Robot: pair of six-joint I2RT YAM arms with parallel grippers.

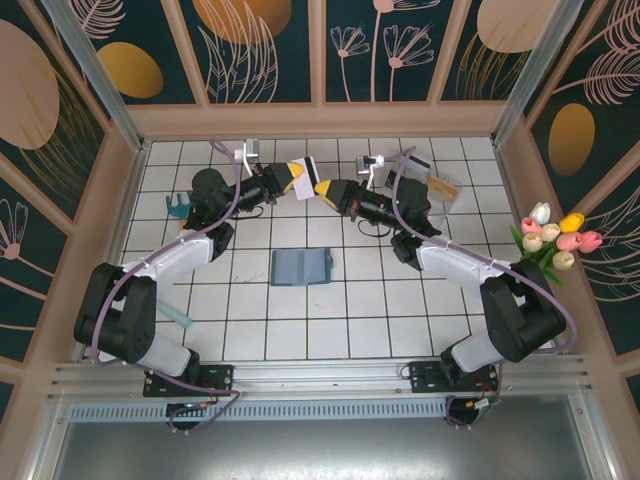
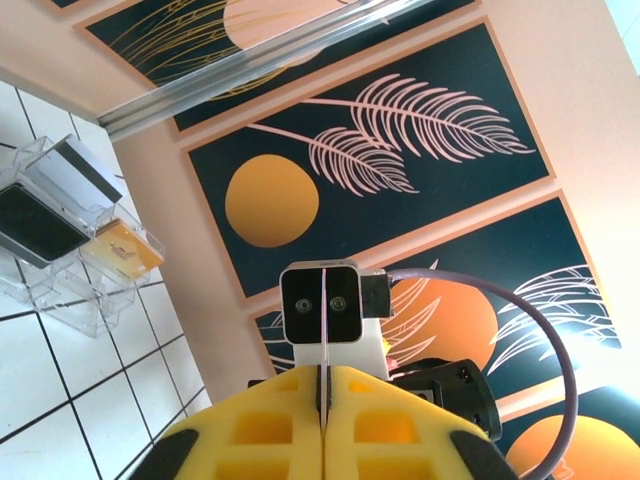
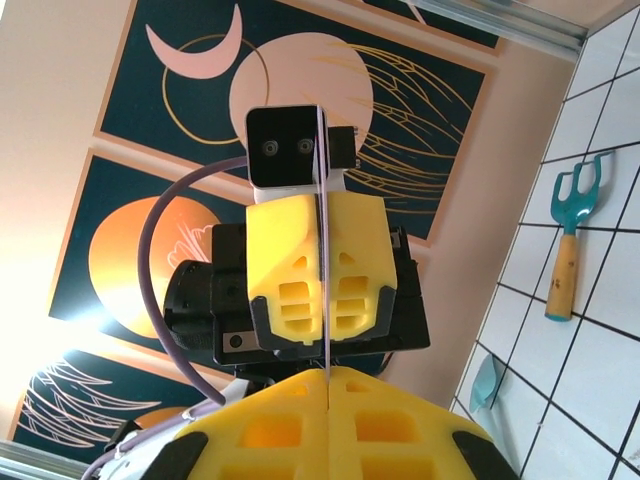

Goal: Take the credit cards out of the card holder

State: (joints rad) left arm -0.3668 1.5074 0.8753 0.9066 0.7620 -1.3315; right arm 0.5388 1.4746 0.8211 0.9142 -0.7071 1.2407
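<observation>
A whitish credit card (image 1: pixel 309 170) with a dark stripe hangs in the air over the back of the table, pinched from both sides. My left gripper (image 1: pixel 297 177) is shut on its left end and my right gripper (image 1: pixel 322 188) on its right end. The left wrist view shows the card (image 2: pixel 326 320) edge-on, rising from between the left gripper's (image 2: pixel 326 375) yellow fingers. It is also edge-on in the right wrist view, where the card (image 3: pixel 322 250) runs from the right gripper (image 3: pixel 327 375) up into the facing one. The teal card holder (image 1: pixel 301 267) lies open on the tiles, nearer to me.
A clear plastic tray (image 1: pixel 441 186) at the back right holds a grey striped card (image 2: pixel 72 176) and a yellow-orange one (image 2: pixel 126 251). A teal hand rake (image 1: pixel 179 208) lies at the left. Tulips (image 1: pixel 556 235) stand against the right wall, and a teal scoop (image 1: pixel 174 317) lies front left.
</observation>
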